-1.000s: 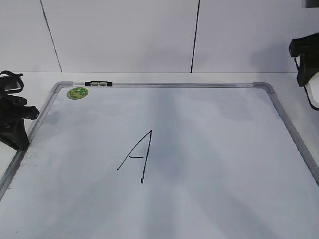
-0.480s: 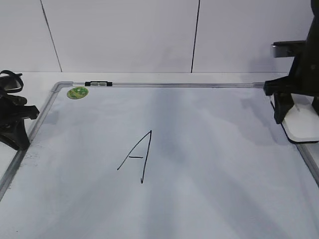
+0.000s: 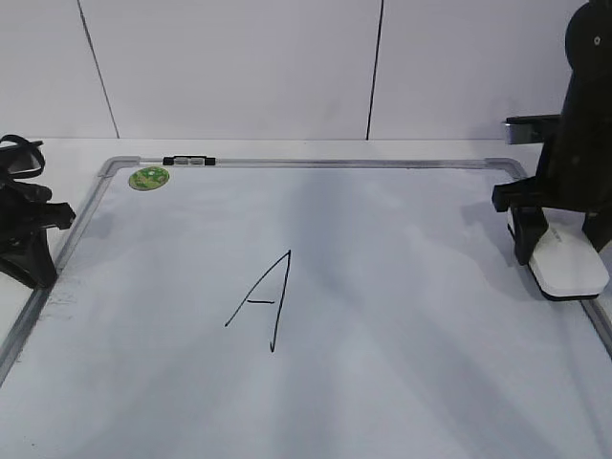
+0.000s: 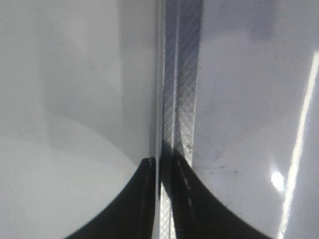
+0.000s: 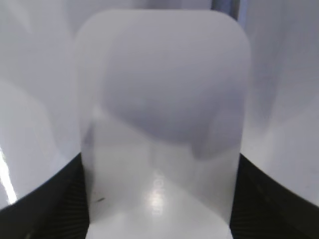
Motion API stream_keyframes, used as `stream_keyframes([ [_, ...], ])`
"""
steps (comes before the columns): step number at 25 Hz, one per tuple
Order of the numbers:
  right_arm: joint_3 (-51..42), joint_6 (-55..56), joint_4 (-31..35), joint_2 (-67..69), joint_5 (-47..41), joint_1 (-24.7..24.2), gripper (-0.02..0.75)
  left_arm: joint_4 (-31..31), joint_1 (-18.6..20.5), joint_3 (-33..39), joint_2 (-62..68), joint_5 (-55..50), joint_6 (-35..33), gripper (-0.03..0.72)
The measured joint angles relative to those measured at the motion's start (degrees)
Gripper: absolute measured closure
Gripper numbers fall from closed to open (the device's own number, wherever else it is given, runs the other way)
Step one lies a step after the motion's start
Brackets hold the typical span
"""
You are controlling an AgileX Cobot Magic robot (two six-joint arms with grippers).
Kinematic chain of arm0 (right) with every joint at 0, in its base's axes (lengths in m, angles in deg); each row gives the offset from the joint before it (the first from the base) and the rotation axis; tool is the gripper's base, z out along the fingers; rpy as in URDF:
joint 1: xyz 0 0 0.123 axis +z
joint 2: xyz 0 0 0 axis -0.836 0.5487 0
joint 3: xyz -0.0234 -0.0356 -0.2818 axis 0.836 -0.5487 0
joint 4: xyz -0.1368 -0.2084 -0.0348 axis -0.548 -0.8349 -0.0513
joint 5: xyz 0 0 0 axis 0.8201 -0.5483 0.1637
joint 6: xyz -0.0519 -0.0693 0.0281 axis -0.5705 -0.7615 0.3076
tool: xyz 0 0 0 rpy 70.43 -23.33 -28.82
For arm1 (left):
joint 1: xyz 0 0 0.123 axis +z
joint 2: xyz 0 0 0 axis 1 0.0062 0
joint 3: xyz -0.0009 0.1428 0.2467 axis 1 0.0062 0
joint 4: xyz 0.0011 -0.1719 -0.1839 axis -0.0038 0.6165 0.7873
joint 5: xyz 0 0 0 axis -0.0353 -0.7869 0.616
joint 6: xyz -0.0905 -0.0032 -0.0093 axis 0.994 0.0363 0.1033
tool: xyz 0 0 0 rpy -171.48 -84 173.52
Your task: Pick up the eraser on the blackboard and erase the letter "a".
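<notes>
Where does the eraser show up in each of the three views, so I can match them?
Exterior view: the eraser is at the right edge, held above the board between the right hand's fingers.
Left wrist view: not in it.
Right wrist view: the eraser fills the centre, a dark finger on each side.
Shared landmark: the board's grey frame, also at the top of the right wrist view.

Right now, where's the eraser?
Exterior view: the eraser sits at the blackboard's right edge, between the right gripper's fingers, far right of the capital A.
</notes>
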Motion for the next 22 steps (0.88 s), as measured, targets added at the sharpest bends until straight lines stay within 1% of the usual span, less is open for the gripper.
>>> stream_keyframes([
  [22,0.0,-0.2,-0.6,1.8,0.3,0.0,0.181,0.0,0.0,0.0,0.0,0.0,0.0,0.606],
])
